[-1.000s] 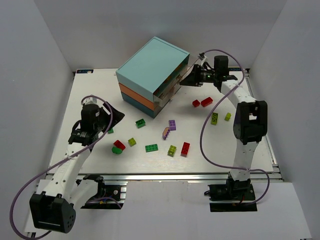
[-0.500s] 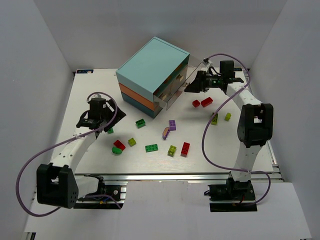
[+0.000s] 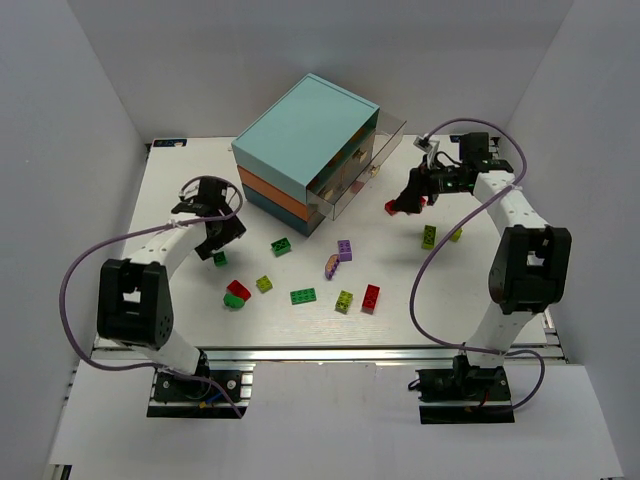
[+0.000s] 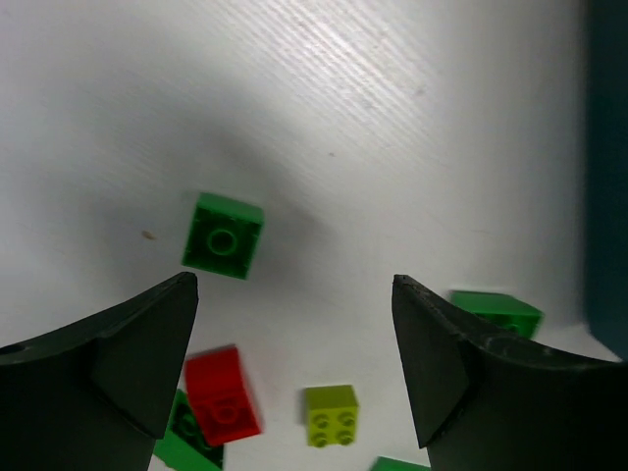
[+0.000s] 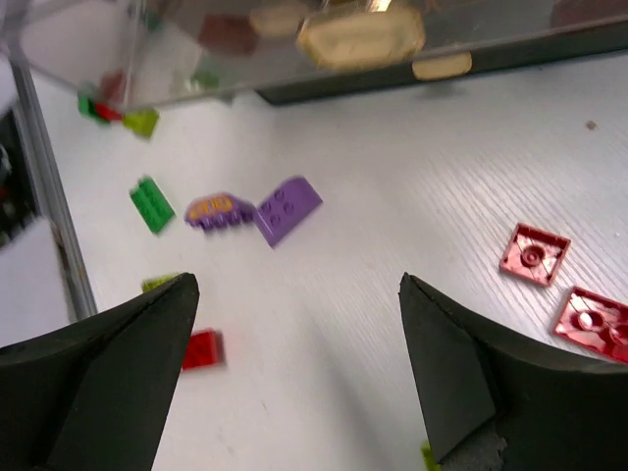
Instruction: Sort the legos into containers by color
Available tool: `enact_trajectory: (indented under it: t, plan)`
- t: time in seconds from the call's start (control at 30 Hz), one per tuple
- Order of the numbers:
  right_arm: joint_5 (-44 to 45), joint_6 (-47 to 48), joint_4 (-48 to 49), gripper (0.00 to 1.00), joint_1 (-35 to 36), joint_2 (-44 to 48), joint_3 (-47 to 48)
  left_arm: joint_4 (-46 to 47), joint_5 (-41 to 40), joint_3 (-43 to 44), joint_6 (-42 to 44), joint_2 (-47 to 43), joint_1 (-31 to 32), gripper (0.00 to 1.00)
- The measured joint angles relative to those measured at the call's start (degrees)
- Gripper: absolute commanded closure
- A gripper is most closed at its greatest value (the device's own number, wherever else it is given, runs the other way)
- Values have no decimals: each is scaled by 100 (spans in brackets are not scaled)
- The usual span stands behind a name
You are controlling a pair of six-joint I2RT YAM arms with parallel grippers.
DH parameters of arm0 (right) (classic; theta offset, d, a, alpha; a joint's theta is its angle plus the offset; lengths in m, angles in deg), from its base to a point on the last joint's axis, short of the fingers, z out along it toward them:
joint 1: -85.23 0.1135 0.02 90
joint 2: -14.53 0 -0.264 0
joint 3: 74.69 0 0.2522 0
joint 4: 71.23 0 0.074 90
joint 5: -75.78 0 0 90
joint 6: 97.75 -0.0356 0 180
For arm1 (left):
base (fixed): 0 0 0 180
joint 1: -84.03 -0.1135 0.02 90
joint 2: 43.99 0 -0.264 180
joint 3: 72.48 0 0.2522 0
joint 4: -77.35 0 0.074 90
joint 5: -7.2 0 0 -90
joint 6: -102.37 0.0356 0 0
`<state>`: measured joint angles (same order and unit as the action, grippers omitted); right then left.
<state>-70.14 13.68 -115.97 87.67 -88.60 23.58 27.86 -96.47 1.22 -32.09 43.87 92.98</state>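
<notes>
Since a second ago the right gripper has backed off from the chest, and the clear drawer now sticks well out. The left gripper has swung in over a small green brick.

Both are spread wide, holding nothing and touching nothing.

Left wrist cam: the left gripper hangs over the surface. The green brick lies just ahead of the tips, nearer the left finger. A red brick and a yellow-green brick sit between the fingers further back.

Right wrist cam: the right gripper has a purple brick ahead of the gap, and two red pieces off to the right of its right finger. The drawer runs across the top, contents too blurry to name.

The top cam shows the drawer's reach from the chest, which neither wrist cam shows. There the right gripper partly hides the red pieces.
</notes>
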Motion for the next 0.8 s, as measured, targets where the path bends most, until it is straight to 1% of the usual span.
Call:
enact_trajectory:
  t: [0.13,0.23,0.4,0.47,0.57,0.6,0.63,0.7,0.73,0.8]
  plan:
    - [-94,1370,-907,12,-144,35,-57,-264,-212,120,632,435,-35,11]
    - [-120,2122,-1335,12,-195,114,-313,-334,-219,122,1036,702,-39,12]
    - [-127,2852,-1720,13,-184,420,-669,-297,-197,175,1526,1187,-55,16]
    - [-129,3010,-1755,13,-170,525,-673,-236,-173,258,1657,1272,-55,21]
    - [-131,3150,-1781,14,-170,629,-673,-155,-133,398,1814,1419,-55,41]
    - [-131,3174,-1792,15,-170,645,-673,-120,-111,435,1845,1456,-63,50]
    - [-131,3193,-1810,16,-170,654,-673,-101,-85,466,1869,1484,-76,63]
    - [-129,3235,-1825,17,-170,671,-702,-31,-39,468,1934,1497,-81,72]
    - [-127,3268,-1832,19,-170,693,-732,-13,-11,468,1954,1495,-85,80]
    - [-125,3331,-1851,21,-170,750,-817,15,72,452,1956,1475,-96,87]
